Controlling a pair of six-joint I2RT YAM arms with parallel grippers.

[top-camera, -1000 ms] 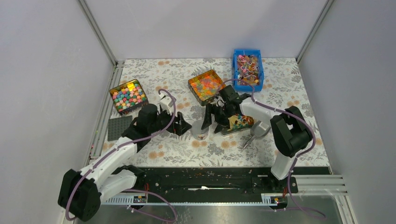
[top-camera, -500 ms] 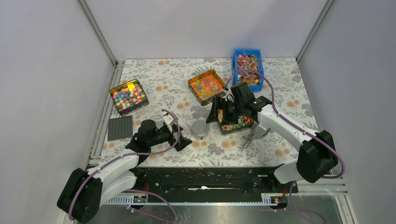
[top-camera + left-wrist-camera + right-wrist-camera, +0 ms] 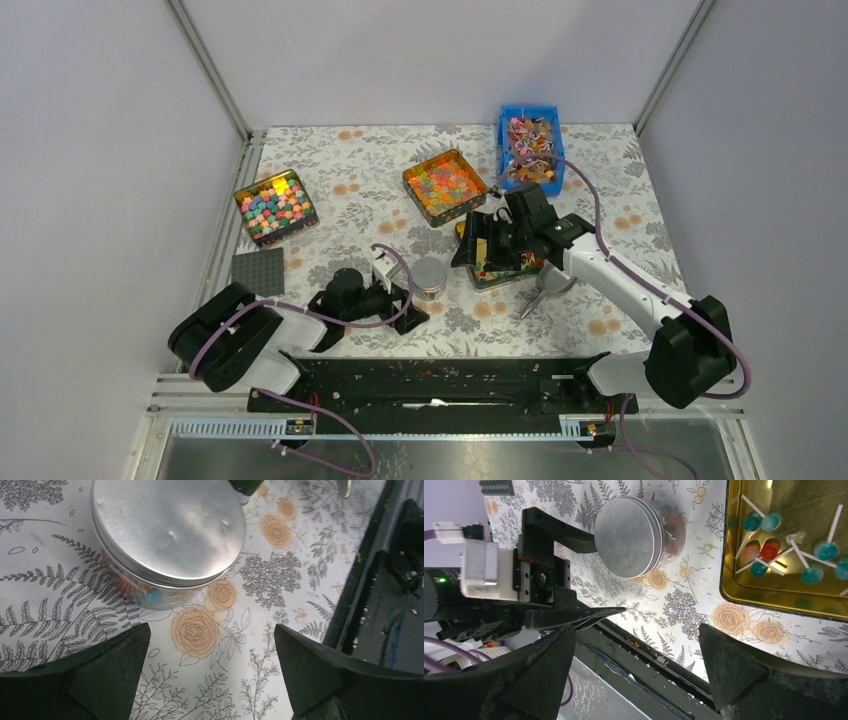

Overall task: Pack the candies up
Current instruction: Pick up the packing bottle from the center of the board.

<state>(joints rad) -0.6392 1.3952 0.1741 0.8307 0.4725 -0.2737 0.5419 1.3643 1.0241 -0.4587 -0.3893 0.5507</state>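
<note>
The candies (image 3: 672, 527) sit in several places. Some show red and blue through the clear wall of a small round jar (image 3: 150, 592) near the middle of the table, and its silver lid (image 3: 167, 530) is already on. A handful more lie on the floor of a gold tin (image 3: 784, 587) just right of the jar. The main heap fills the blue bin (image 3: 531, 145) at the far right (plenty left there).

The left gripper (image 3: 211, 635) hovers just nearer than the jar, fingers spread wide, holding nothing and not touching the jar. The right gripper (image 3: 636, 630) hangs above the gold tin's left edge, jaws also wide apart and empty.

I judge the packing of this jar to be unfinished: it is filled and capped, but the left gripper is moving in to grip it. How full it is I cannot tell, because the lid hides most of the inside. What may also remain is the loose candies in the tin, if they belong in a container too.
</note>
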